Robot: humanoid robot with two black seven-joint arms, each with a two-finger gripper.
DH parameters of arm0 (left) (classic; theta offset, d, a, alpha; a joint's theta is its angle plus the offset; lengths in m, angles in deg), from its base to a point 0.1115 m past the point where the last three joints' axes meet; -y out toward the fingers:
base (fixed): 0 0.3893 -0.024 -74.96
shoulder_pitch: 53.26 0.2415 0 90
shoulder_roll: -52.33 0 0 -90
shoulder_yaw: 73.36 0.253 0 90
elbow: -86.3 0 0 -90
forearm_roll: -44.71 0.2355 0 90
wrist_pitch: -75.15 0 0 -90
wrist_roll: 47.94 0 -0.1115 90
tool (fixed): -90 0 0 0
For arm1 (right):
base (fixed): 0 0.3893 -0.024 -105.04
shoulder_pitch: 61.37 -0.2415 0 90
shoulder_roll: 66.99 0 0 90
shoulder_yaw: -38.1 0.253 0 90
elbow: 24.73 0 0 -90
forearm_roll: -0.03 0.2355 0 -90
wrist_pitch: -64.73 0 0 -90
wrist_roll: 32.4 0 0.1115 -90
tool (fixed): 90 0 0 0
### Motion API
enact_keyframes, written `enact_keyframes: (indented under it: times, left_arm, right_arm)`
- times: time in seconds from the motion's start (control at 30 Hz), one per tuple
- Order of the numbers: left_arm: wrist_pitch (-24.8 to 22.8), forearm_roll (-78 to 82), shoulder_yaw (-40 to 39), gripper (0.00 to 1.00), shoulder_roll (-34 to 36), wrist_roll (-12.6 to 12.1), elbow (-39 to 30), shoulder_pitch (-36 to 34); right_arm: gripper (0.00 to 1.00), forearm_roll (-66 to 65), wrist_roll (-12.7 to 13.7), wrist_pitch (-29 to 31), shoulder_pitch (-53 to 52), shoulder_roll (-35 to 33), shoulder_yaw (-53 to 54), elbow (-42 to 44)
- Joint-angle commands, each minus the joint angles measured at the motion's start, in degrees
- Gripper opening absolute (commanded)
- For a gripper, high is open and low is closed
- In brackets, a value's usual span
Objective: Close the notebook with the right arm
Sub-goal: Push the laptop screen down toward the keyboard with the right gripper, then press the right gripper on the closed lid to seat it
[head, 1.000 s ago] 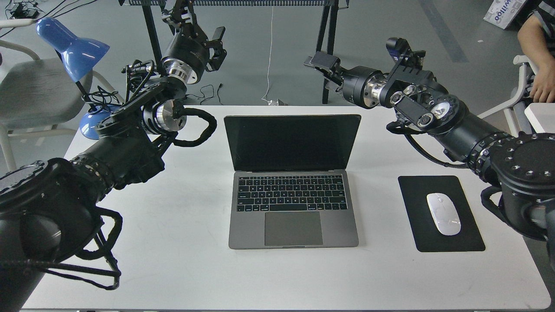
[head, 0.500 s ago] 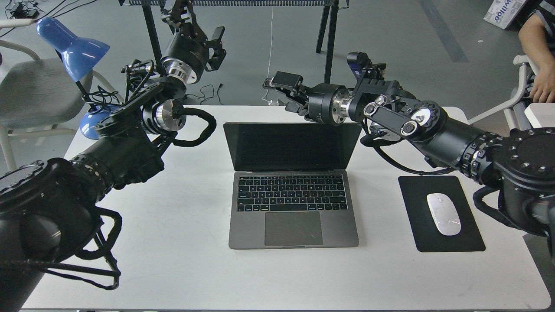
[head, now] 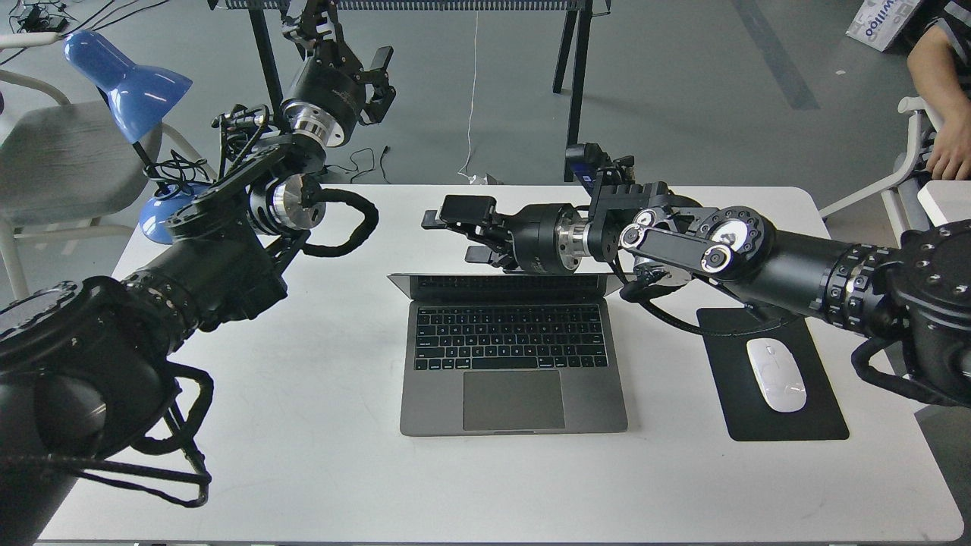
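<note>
The space-grey notebook [head: 513, 394] lies in the middle of the white table [head: 318, 478], its keyboard and trackpad facing me. Its lid [head: 432, 283] leans far forward, so only a thin strip shows above the keys. My right arm [head: 758, 254] reaches in from the right, level over the lid's top edge. Its gripper [head: 464, 233] points left, open and empty, just behind and above the lid; I cannot tell whether the wrist touches the lid. My left gripper [head: 383, 76] is raised at the back left, open and empty, far from the notebook.
A black mouse pad [head: 789, 426] with a white mouse [head: 775, 374] lies right of the notebook, under my right forearm. A blue desk lamp [head: 125, 80] stands at the table's back left corner, by a grey chair [head: 61, 159]. A person's hand [head: 948, 152] shows at far right.
My right arm has swung left and down from behind the screen. The notebook's lid has gone from upright to leaning far forward over the keyboard. The left arm has not moved.
</note>
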Motion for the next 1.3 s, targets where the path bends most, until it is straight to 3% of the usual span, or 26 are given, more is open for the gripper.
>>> enact_keyframes:
  times: [0.0, 0.33, 1.27]
  left_arm:
    - [0.0, 0.0, 0.04, 1.0, 0.0, 0.0, 0.0, 0.0]
    - [0.0, 0.0, 0.04, 1.0, 0.0, 0.0, 0.0, 0.0]
    - [0.0, 0.0, 0.04, 1.0, 0.0, 0.0, 0.0, 0.0]
  right_arm:
    - [1.0, -0.4, 0.0, 0.01, 0.1, -2.05, -2.71, -3.25]
    - [1.0, -0.4, 0.0, -0.96, 1.15, -5.3, -7.38, -9.23]
    - [1.0, -4.09, 0.0, -2.37, 11.53, -4.86, -7.64, -8.0]
